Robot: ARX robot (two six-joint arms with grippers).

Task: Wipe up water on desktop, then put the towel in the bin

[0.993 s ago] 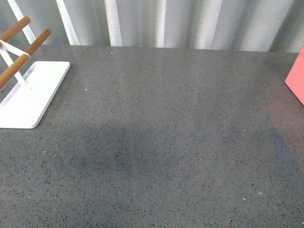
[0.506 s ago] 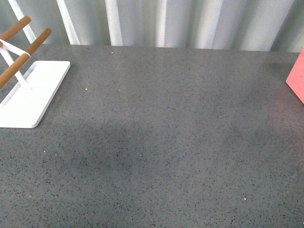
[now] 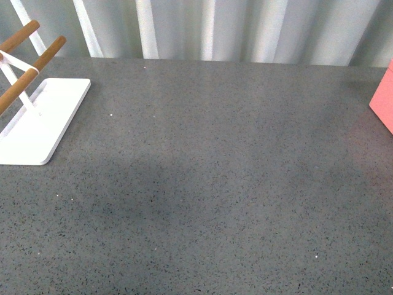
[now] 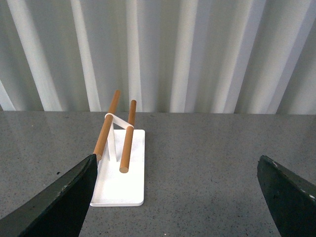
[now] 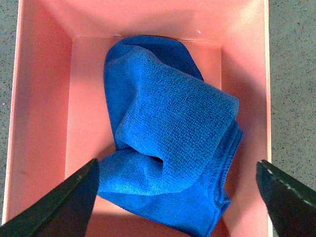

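The bright blue towel [image 5: 170, 133] lies crumpled inside the salmon-pink bin [image 5: 42, 123], seen from above in the right wrist view. My right gripper [image 5: 177, 197] hangs open above the bin and holds nothing; its dark fingers [image 5: 59, 207] show apart at the frame's lower corners. In the front view only a corner of the bin [image 3: 384, 98] shows at the right edge of the dark grey speckled desktop [image 3: 215, 184], and neither arm appears there. My left gripper [image 4: 180, 197] is open over the desktop [image 4: 207, 163], empty. No water shows on the desktop.
A white tray-base rack [image 3: 40, 120] with wooden bars [image 3: 27, 70] stands at the desktop's far left, also seen as the rack [image 4: 121, 173] in the left wrist view. A pale corrugated wall [image 3: 215, 27] runs along the desktop's back edge.
In the front view the faint dark patch near the desktop's right side has faded away. Nothing else moved.
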